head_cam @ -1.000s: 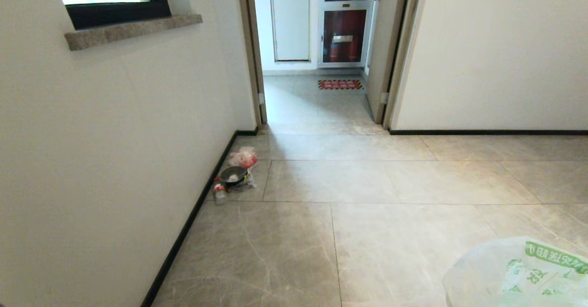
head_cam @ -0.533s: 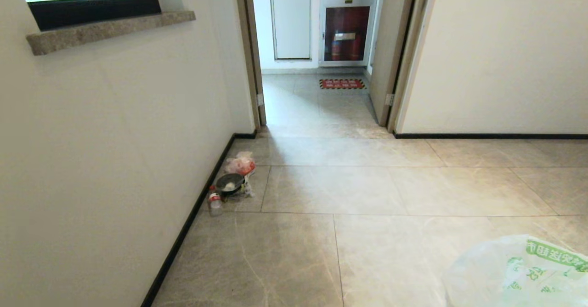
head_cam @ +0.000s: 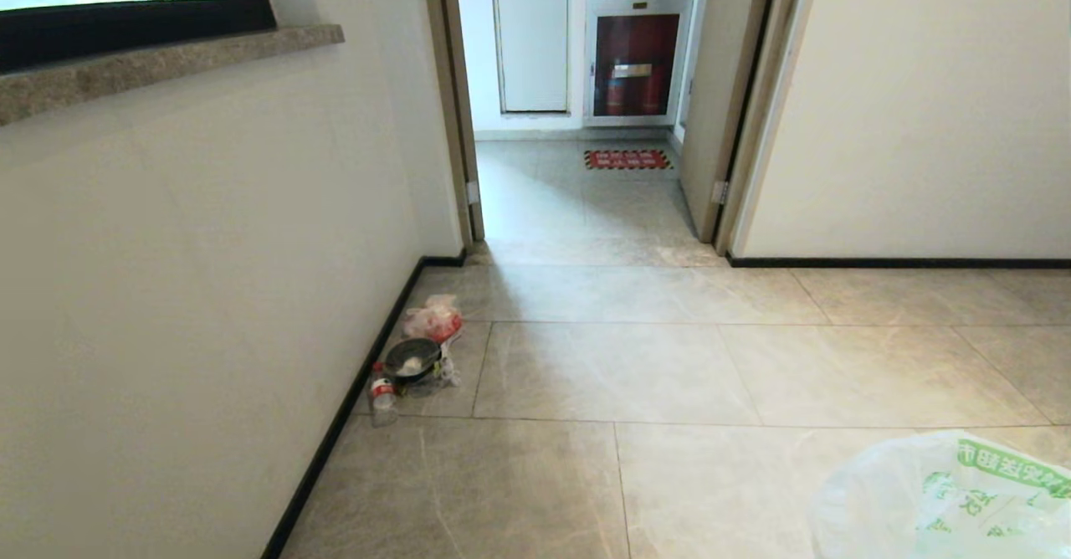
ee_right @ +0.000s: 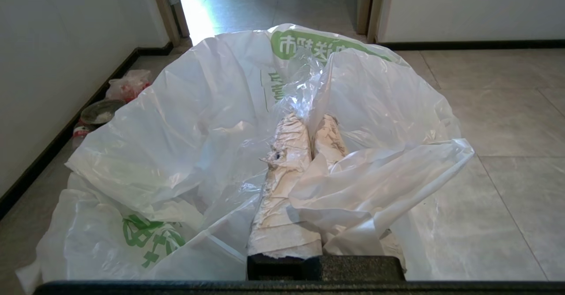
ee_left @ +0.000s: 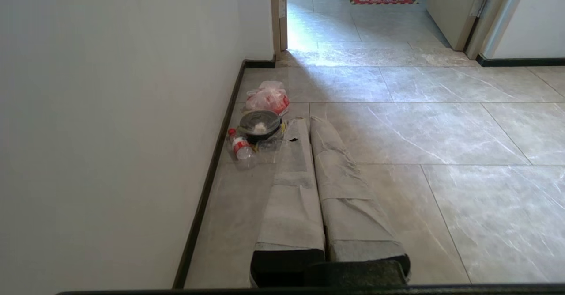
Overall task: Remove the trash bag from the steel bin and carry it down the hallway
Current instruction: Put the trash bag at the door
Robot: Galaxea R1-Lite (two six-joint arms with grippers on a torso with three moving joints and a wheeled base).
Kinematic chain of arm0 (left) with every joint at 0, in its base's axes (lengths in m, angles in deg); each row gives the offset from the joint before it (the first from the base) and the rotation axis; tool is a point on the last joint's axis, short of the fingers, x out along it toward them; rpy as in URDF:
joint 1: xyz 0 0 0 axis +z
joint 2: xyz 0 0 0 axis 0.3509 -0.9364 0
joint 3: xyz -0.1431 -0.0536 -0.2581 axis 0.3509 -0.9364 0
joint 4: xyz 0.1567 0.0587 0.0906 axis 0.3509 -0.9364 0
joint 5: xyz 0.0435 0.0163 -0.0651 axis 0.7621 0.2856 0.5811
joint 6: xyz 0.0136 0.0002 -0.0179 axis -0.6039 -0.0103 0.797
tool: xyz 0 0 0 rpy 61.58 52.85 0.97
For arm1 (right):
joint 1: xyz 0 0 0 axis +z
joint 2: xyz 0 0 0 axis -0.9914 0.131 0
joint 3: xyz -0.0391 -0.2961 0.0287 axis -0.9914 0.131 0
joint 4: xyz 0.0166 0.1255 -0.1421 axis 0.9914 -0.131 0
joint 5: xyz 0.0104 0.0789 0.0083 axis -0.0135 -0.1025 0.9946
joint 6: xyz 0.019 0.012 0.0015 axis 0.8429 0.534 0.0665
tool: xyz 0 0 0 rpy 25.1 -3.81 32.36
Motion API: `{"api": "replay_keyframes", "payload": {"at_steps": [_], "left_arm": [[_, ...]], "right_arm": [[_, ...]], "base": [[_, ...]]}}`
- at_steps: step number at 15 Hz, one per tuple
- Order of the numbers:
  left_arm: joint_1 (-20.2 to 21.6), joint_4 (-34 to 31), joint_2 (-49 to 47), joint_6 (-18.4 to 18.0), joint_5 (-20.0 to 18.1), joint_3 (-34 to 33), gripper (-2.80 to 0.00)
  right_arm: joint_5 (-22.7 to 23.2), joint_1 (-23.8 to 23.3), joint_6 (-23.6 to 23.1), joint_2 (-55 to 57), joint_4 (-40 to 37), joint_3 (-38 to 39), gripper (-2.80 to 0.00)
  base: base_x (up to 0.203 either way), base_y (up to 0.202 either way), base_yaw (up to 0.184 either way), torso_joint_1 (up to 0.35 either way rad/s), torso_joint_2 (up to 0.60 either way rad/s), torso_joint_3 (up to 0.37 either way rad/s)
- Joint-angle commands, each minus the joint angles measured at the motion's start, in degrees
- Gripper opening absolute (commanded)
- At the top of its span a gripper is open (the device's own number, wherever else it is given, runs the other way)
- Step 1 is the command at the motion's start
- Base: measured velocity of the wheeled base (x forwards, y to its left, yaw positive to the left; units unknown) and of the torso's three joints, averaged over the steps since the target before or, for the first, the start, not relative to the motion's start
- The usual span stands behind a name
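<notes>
The trash bag (ee_right: 212, 122), white with green printing we couldn't read, sat pinched in our closed right gripper (ee_right: 309, 129); our left gripper (ee_left: 309, 127) was closed, empty, over grey marbled hallway tiles (head_cam: 636, 366).

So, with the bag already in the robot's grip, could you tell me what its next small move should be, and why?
Probably keep rolling straight toward the open doorway, veering slightly away from the wall. The right gripper is shut on the trash bag, so nothing needs regrasping; the floor tiles lie bare ahead, while the litter pile sits against the left baseboard. The left gripper is shut and empty.
</notes>
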Motion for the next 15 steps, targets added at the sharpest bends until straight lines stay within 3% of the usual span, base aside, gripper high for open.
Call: {"api": "replay_keyframes", "payload": {"at_steps": [1,15], "left_arm": [[0.0,-0.02,0.01,0.04,0.0,0.0,-2.8],[0.0,-0.02,0.01,0.04,0.0,0.0,-2.8]], "right_arm": [[0.07,0.0,0.06,-0.01,0.0,0.02,-2.8],[0.06,0.0,-0.02,-0.01,0.0,-0.02,-2.8]], "base": [[0.197,0.0,0.001,0.002,0.0,0.002],[0.192,0.0,0.001,0.003,0.0,0.002]]}}
